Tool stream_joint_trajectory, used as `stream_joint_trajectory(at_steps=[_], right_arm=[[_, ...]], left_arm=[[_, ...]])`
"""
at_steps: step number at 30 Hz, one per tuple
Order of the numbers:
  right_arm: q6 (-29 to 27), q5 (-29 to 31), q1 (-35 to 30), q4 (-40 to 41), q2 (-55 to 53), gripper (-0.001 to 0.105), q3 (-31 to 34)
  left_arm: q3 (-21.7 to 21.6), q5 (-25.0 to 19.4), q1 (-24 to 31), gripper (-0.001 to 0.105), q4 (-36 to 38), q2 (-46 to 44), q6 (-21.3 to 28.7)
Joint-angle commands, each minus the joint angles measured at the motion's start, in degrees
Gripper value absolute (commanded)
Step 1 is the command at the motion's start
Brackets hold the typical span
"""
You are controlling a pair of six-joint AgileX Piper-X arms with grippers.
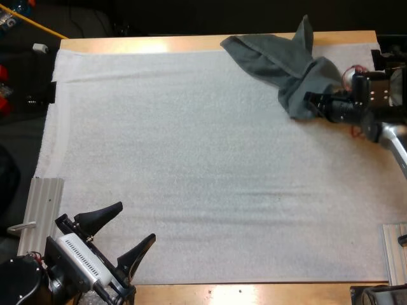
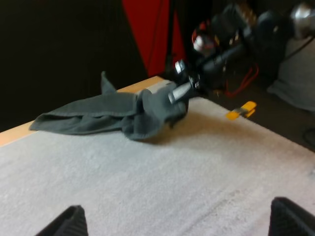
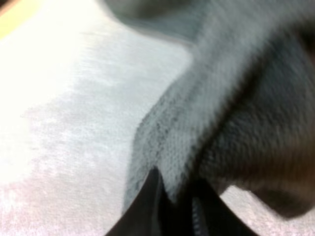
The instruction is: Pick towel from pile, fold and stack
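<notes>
A crumpled dark grey-green towel lies at the mat's far right, part of it over the table's far edge. My right gripper is at the towel's near right end, its fingers shut on the cloth, which bunches up around them. From the left wrist the towel lies across the mat with my right gripper pinching its raised end. My left gripper stands open above the mat's near left corner, fingers wide apart with nothing between them.
The white mat covers most of the wooden table. Ribbed metal plates lie at the near left and near right edges of the mat.
</notes>
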Motion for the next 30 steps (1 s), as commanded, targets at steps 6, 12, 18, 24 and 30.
stream_joint_trajectory(at_steps=[6, 12, 18, 24, 30], right_arm=[[-3.48, 3.17, 4.18, 5.26, -16.81, 0.000, -0.34], [-3.04, 3.17, 8.84, 13.36, -28.38, 0.000, -0.34], [1.00, 3.33, 16.37, 21.92, -35.76, 0.000, -0.34], [5.35, 5.32, 26.22, 25.48, -35.11, 0.000, -0.19], [11.87, 11.62, 34.95, 28.35, -33.29, 0.000, -0.19]], left_arm=[[-0.46, 1.49, -0.16, 0.071, -0.42, 0.07, -0.55], [-0.46, 1.75, -0.16, 0.071, -0.42, 0.07, -0.55], [-0.46, 2.91, -0.16, 0.071, -0.42, 0.07, -0.55], [-0.46, 3.93, -0.16, 0.071, -0.42, 0.07, -0.55], [-0.46, 4.12, -0.16, 0.071, -0.42, 0.07, -0.55]])
